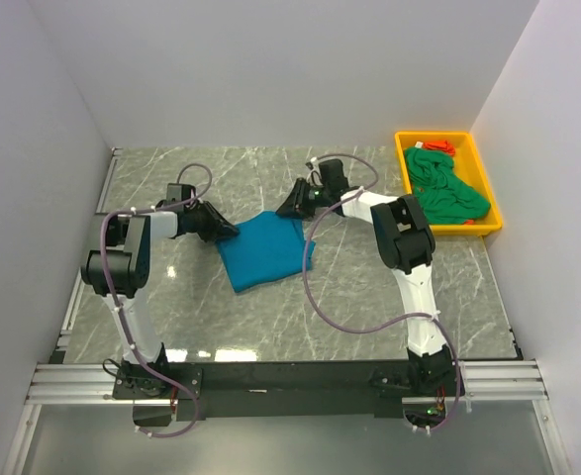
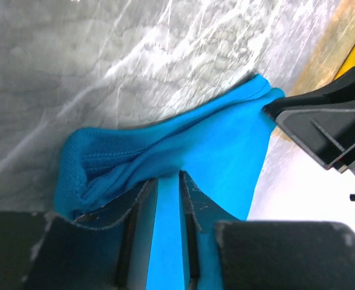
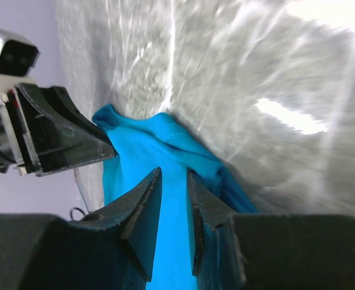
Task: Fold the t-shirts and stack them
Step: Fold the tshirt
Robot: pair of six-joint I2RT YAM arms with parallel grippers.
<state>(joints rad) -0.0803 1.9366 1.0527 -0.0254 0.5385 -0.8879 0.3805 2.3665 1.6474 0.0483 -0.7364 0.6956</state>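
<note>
The teal-blue t-shirt [image 1: 265,249] lies folded on the marble table. My left gripper [image 1: 233,230] is at its far left corner and my right gripper [image 1: 288,210] at its far right corner. In the left wrist view the left gripper [image 2: 169,175] has its jaws nearly closed with bunched teal cloth [image 2: 225,145] between them. In the right wrist view the right gripper [image 3: 174,172] is slightly open over teal cloth [image 3: 147,145]. The bright green t-shirt [image 1: 448,193] and the small red-orange piece [image 1: 440,148] lie in the bin.
A yellow plastic bin [image 1: 483,230] stands at the far right by the wall. White walls enclose the table on the left, back and right. Purple cables loop off both arms.
</note>
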